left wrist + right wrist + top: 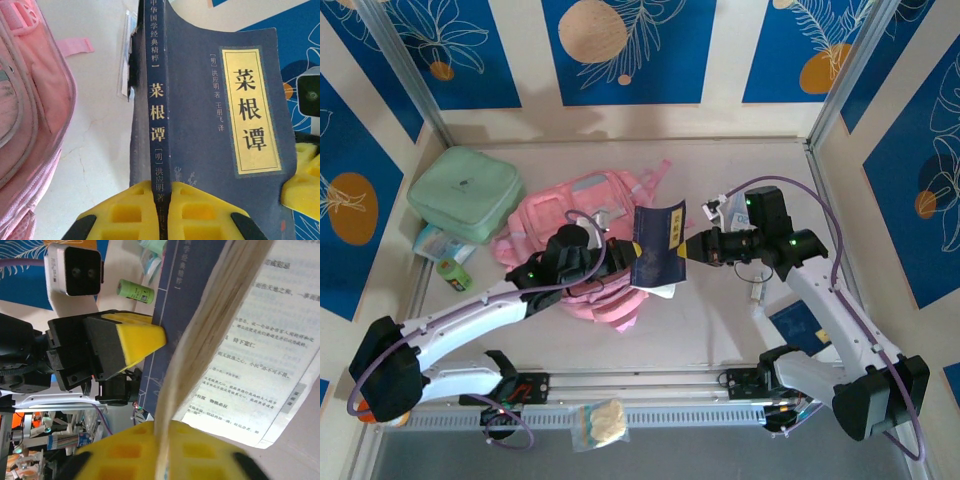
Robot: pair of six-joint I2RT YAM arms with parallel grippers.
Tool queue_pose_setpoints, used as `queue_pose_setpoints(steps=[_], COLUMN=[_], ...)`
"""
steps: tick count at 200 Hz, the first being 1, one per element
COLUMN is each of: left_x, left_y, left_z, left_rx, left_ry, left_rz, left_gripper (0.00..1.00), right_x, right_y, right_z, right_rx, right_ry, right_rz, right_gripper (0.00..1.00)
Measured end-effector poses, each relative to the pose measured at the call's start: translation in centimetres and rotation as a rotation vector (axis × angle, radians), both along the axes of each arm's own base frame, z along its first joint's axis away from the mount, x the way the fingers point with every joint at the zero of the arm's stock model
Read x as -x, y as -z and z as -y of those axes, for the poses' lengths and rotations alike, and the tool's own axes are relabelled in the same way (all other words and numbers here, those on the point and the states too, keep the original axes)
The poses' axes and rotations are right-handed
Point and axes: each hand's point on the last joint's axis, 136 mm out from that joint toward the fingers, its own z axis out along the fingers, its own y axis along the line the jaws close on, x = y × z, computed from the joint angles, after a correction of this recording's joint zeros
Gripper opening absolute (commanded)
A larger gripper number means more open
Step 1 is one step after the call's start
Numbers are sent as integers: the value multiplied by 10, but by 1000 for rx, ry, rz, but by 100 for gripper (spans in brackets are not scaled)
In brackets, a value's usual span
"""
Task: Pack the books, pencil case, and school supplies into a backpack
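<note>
A dark navy-blue book (658, 245) with a pale yellow cover label stands upright above the right edge of the pink backpack (570, 225), held from both sides. My left gripper (625, 262) is shut on the book's spine (161, 120); in the left wrist view the yellow fingers (125, 210) pinch the spine's lower end at my left gripper (162, 189). My right gripper (686, 247) is shut on the page edge, and the book (260, 350) fans partly open above my right gripper (162, 429). A second navy book (800, 325) lies flat by the right arm. The yellow book is out of view.
A mint-green zip case (465, 192) sits back left with a pale packet (440, 243) and a green cylinder (452, 273) in front of it. Small white items (725, 208) lie behind the right arm. A clear bag (598, 422) rests on the front rail.
</note>
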Motion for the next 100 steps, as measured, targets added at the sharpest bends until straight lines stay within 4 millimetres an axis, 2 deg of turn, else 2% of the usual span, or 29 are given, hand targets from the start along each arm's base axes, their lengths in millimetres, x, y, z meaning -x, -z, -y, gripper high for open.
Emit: queue_pose_setpoints(steps=[19, 39, 66, 79, 100], left_x=[-3, -6, -6, -8, -10], left_y=[-7, -24, -40, -41, -45], left_z=[0, 3, 8, 11, 17], left_rx=[13, 42, 87, 99, 132], left_ry=[-7, -2, 11, 15, 22], left_rz=[7, 29, 51, 47, 36], left_gripper=[0, 0, 0, 0, 0], right_x=[-6, -14, -18, -21, -26], right_y=[4, 22, 43, 41, 32], right_z=[6, 18, 30, 29, 24], right_rx=[9, 18, -24, -63, -125], right_ry=[32, 96, 155, 159, 142], right_rz=[-3, -52, -137, -145, -130], right_gripper=[59, 77, 90, 96, 99])
